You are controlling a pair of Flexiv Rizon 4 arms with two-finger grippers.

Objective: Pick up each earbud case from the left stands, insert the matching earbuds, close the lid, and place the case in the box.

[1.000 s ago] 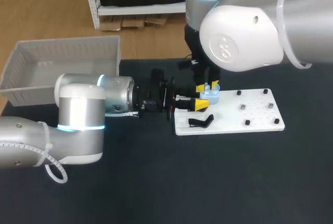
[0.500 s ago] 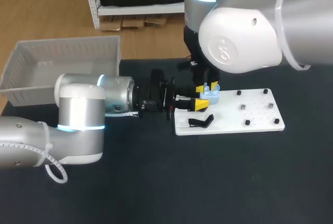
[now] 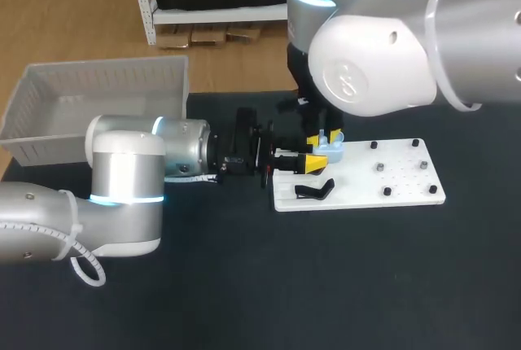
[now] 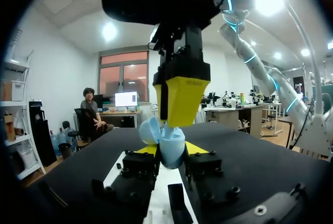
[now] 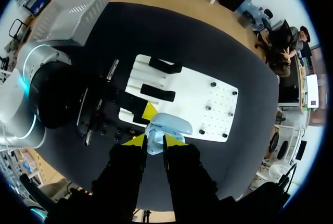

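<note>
A light blue earbud case (image 3: 332, 154) with its lid open is held over the left end of the white board (image 3: 391, 172). My left gripper (image 3: 316, 159) comes in level from the left and is shut on it. In the left wrist view the case (image 4: 171, 143) sits between the left gripper's (image 4: 170, 153) yellow tips. My right gripper (image 3: 323, 138) points straight down onto the case, shut on a small light blue earbud (image 3: 324, 133). In the right wrist view the right gripper (image 5: 154, 141) is over the case's body, beside the open lid (image 5: 171, 124).
A black stand (image 3: 315, 190) lies on the board's near left corner, and small black pegs (image 3: 388, 192) dot its right half. A grey box (image 3: 98, 81) stands at the table's back left. The dark tabletop (image 3: 326, 285) in front of the board is bare.
The right arm's upper body has drifted slightly to the left. Both grippers and the case stay where they were.
</note>
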